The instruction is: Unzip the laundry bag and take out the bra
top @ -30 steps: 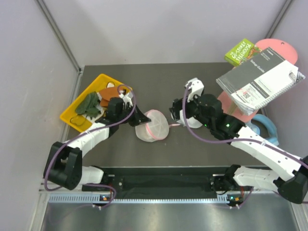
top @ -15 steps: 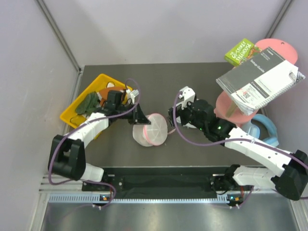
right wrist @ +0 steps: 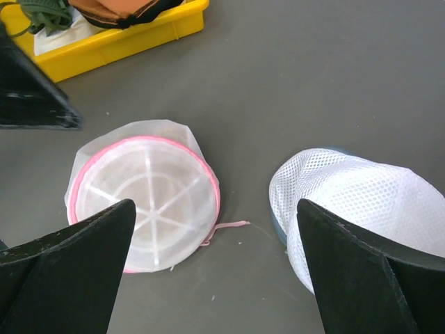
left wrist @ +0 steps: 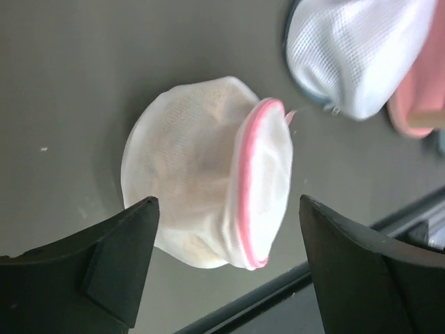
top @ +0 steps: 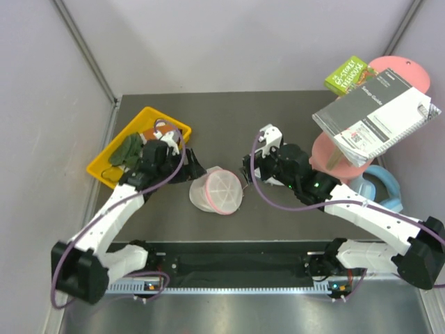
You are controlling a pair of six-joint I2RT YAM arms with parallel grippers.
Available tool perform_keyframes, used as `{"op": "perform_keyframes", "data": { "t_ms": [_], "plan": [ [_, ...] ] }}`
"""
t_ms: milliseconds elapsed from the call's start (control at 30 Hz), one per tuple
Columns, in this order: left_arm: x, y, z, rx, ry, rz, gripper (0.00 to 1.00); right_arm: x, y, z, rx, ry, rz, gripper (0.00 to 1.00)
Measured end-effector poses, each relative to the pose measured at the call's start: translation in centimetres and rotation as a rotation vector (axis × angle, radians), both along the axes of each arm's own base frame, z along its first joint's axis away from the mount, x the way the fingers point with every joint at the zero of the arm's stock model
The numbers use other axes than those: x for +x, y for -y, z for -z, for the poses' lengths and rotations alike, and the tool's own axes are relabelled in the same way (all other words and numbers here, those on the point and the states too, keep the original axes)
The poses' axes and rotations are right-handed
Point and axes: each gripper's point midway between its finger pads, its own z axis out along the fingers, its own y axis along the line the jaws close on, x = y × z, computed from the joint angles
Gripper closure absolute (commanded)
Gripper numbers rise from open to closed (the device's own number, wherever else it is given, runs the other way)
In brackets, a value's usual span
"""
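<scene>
Top external view, laundry bag [top: 216,191] at frame centre on dark surface [top: 229,118], left end effector [left wrist: 227,202] spread wide, gripping nothing, right end effector [right wrist: 215,205] wide open, empty

Left end effector [left wrist: 228,205] opened, released laundry bag [top: 217,191], seemingly drew back.

The laundry bag [right wrist: 142,202] is fine white mesh cloth; the table [right wrist: 313,69] matt, the yellow tray [right wrist: 125,38] smooth plastic.
</scene>
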Motion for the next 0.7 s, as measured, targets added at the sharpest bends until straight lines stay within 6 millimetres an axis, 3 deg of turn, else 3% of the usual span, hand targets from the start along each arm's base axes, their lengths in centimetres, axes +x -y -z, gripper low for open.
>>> {"op": "perform_keyframes", "data": {
  "t_ms": [67,133,267,433,600,700],
  "plan": [
    [-1.2,-0.4,-1.4,-0.014,0.065,-0.066,0.22,0.0,0.0,0.0,0.005,-0.003,0.007,0.0],
    [-2.3,-0.4,-1.5,-0.042,0.082,-0.113,0.25,0.1,0.1,0.0,0.009,-0.007,0.015,0.0],
    [-5.1,0.1,0.9,-0.074,0.037,-0.177,0.28,0.3,0.3,0.0,0.019,-0.013,0.042,0.0],
    [-8.3,2.7,4.1,-0.131,-0.048,-0.185,0.29,0.5,0.5,-0.1,0.031,-0.02,0.07,0.0],
    [-8.3,4.5,4.6,-0.182,-0.075,-0.21,0.31,0.5,0.6,-0.1,0.038,-0.025,0.081,0.0],
    [-7.6,4.9,4.9,-0.191,-0.079,-0.236,0.45,0.4,0.9,-0.3,0.044,-0.019,0.088,0.0]
  ]
}}
